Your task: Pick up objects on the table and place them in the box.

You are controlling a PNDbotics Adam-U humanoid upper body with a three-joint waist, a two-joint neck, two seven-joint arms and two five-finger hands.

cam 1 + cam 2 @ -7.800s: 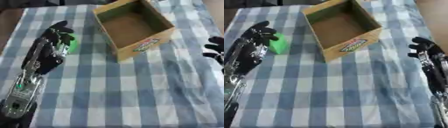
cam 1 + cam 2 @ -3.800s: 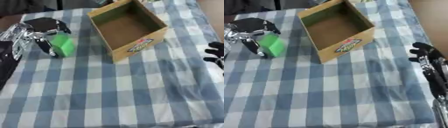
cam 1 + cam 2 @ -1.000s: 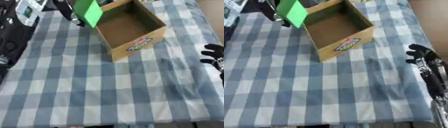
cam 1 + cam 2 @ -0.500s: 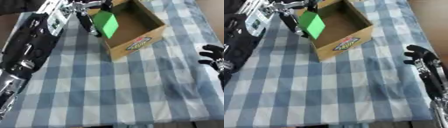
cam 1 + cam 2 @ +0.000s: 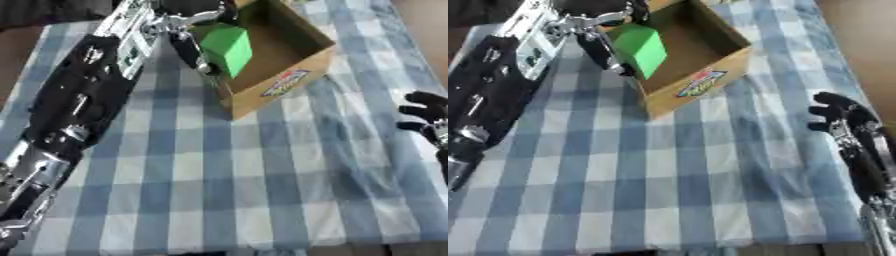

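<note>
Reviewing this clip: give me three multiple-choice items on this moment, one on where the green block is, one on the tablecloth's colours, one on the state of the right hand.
1. Where is the green block?
A. held over the cardboard box
B. lying on the cloth near the front edge
C. beside the right hand

2. The tablecloth is:
A. plain red
B. blue and white check
C. green stripes

3. The right hand is:
A. gripping the box
B. holding the block
C. idle and holding nothing

Answers:
1 A, the left hand grips it above the box's near-left wall.
2 B, the check pattern covers the table.
3 C, it sits at the cloth's right edge, apart from everything.
</note>
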